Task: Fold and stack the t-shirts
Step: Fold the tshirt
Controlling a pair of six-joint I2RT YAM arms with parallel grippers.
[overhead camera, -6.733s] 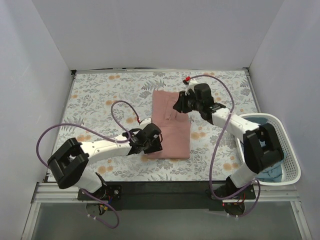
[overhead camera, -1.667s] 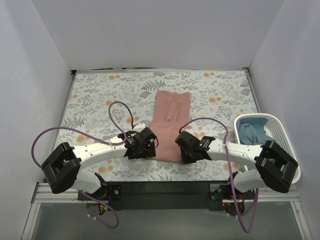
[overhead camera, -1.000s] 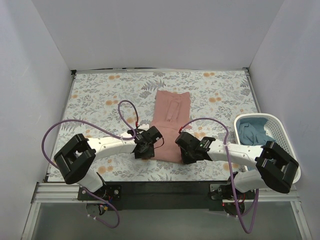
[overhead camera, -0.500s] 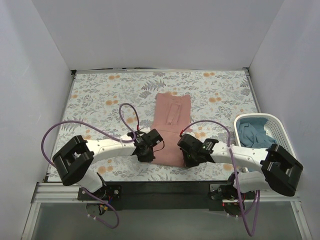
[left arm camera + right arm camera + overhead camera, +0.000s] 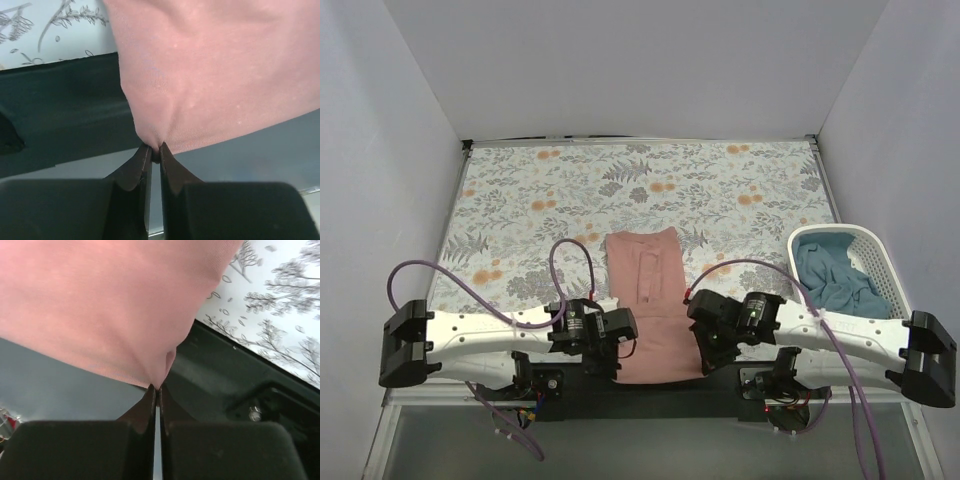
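At the right edge of the bench (image 5: 520, 190), I see the white basket (image 5: 841, 231) holding the teal-blue t-shirt (image 5: 828, 272); the pink t-shirt (image 5: 648, 290) lies lengthwise near-to-far, overhanging the near edge, its near corners clamped by my left gripper (image 5: 155, 149) and right gripper (image 5: 157, 388)

One tee (image 5: 645, 290) lies on the cloth (image 5: 540, 190) at its 6 o'clock, its long axis running from 12 to 6. The tee's near end reaches past the cloth's near edge, over the base plate (image 5: 660, 393). The left end effector (image 5: 152, 152) is clamped on the tee's 7 o'clock corner, the right end effector (image 5: 157, 390) on its 5 o'clock corner. The basket (image 5: 850, 230) stands at the cloth's 4 o'clock edge, well apart from that tee, with the other tee (image 5: 830, 275) inside it.
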